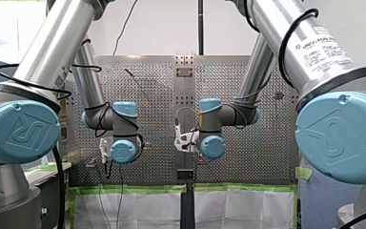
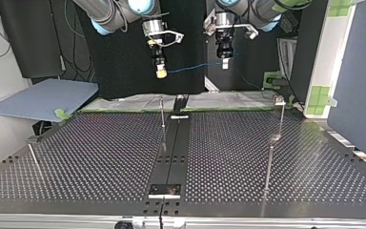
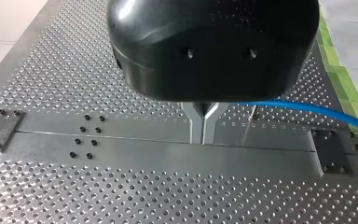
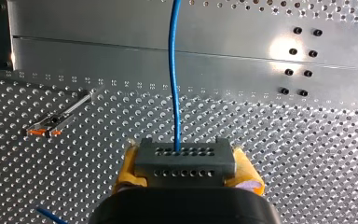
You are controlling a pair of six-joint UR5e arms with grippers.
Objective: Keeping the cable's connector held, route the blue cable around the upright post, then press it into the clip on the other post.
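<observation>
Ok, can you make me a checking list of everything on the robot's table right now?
Surface: perforated table with a dark centre strip.
Job's things: blue cable hangs in the air between both grippers, round no post yet; centre post and capped post stand untouched.
Clutter: one thin rod leaning at the top view's left.
Grippers: right gripper, yellow pads, shut on the grey connector; left gripper shut beside the cable.
Cables: black cables loop along both arms.
Surroundings: green tape; blue board beside the table.

Bright, even light; glare on the table (image 4: 279, 49).
</observation>
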